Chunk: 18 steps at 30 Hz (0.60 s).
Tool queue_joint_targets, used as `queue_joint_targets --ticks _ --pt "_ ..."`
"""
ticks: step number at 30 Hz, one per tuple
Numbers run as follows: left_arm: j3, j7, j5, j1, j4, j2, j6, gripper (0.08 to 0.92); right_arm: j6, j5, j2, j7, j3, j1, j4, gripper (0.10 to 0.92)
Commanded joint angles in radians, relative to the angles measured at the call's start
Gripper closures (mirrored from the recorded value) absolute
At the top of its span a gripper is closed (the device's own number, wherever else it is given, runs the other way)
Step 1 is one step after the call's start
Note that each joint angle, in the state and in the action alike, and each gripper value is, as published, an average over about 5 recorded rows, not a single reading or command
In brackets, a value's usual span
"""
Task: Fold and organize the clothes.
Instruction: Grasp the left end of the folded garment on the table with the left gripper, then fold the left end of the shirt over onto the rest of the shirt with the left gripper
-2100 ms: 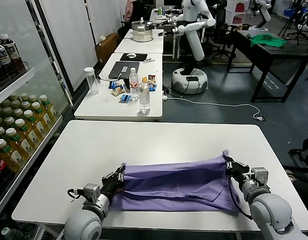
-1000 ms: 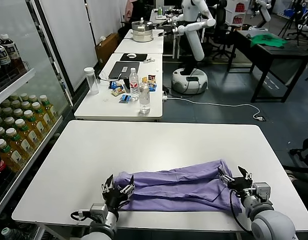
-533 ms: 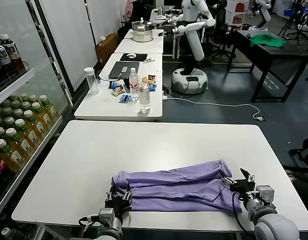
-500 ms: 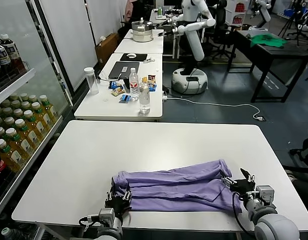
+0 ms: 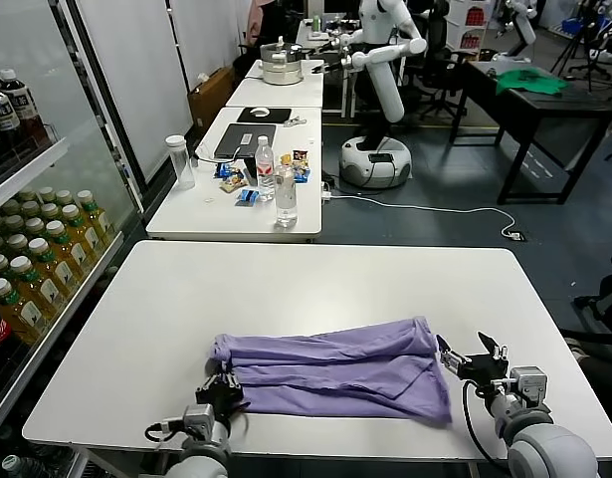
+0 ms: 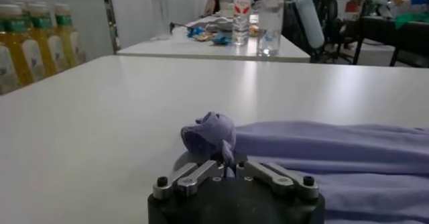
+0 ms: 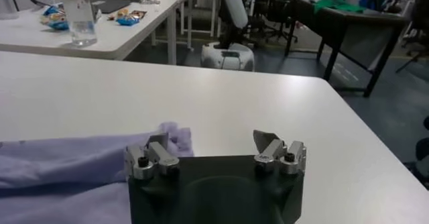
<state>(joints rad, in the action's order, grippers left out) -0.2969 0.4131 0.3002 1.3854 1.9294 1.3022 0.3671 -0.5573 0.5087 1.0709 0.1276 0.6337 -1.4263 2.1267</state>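
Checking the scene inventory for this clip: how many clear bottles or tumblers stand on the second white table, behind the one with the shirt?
3: a tall tumbler at that table's left edge, and two water bottles near its front right corner, one behind the other. Others may be hidden among the snacks.

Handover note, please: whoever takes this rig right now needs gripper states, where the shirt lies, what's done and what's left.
Left gripper: shut on a bunched edge of the lavender-purple thin fabric T-shirt, at the shirt's left end near the table's front edge.
Right gripper: open, beside the shirt's right end, holding nothing.
Shirt lies flat as a long band across the front of the white table.
Done: a lengthwise fold, by its look.
Left: further folds and tidying.
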Motion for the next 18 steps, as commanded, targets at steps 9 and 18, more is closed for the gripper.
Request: queue_joint_targets --ticks 9,18 --pt "-0.410 -0.061 0.440 -0.046 0.164 -0.300 0.010 0.877 0.001 0.008 0.003 0.004 0.005 -0.008 0.007 0.203" --pt "-0.247 -0.110 0.731 -0.018 0.477 -0.167 0.025 0.877 0.001 -0.006 0.020 0.006 0.008 -0.026 0.017 0.203"
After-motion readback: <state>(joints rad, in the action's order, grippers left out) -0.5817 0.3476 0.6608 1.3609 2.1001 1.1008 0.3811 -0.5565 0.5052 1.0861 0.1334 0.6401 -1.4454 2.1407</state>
